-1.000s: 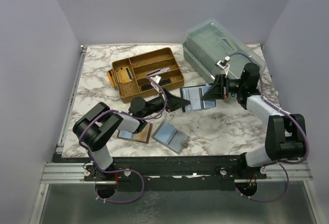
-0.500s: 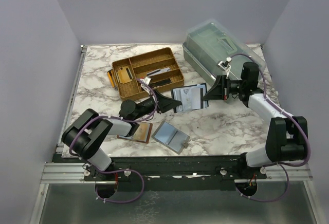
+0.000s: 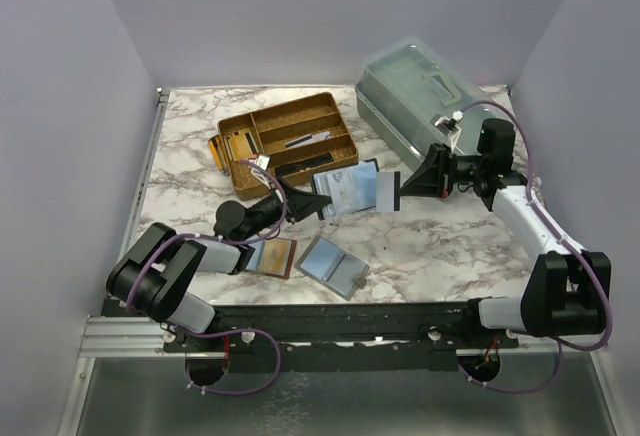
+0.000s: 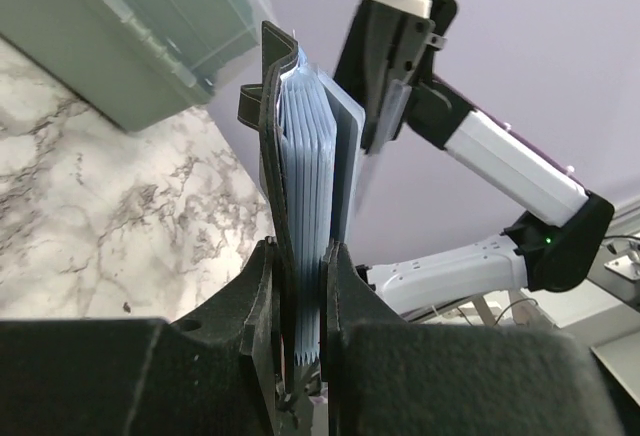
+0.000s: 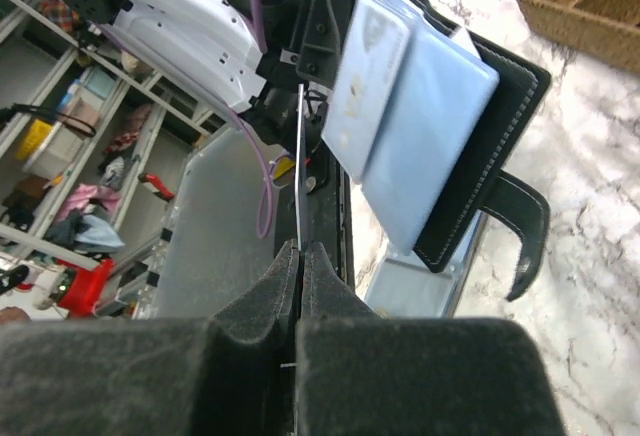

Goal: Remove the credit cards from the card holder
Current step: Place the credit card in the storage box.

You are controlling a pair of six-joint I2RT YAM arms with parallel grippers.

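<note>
My left gripper (image 3: pixel 303 196) is shut on the left edge of the black card holder (image 3: pixel 346 190) and holds it open and upright above the table. In the left wrist view the holder (image 4: pixel 270 146) stands edge-on between the jaws (image 4: pixel 298 256), its blue-grey pockets (image 4: pixel 306 186) fanned. My right gripper (image 3: pixel 408 188) is shut on a pale credit card (image 3: pixel 388 193), which is clear of the holder, just to its right. In the right wrist view the card (image 5: pixel 299 166) is a thin edge-on line above my gripper (image 5: pixel 300 252). The holder (image 5: pixel 490 146) with its strap tab (image 5: pixel 528 231) is beside it.
A brown wicker tray (image 3: pixel 262 126) with gold cards and a black bar stands behind the left gripper. A clear lidded plastic bin (image 3: pixel 425 91) is at the back right. A brown holder (image 3: pixel 270 256) and a grey holder (image 3: pixel 333 266) lie open near the front edge.
My left gripper has carried the holder to the left. The card has come out of the pockets and stays in my right gripper, which has shifted slightly right.
</note>
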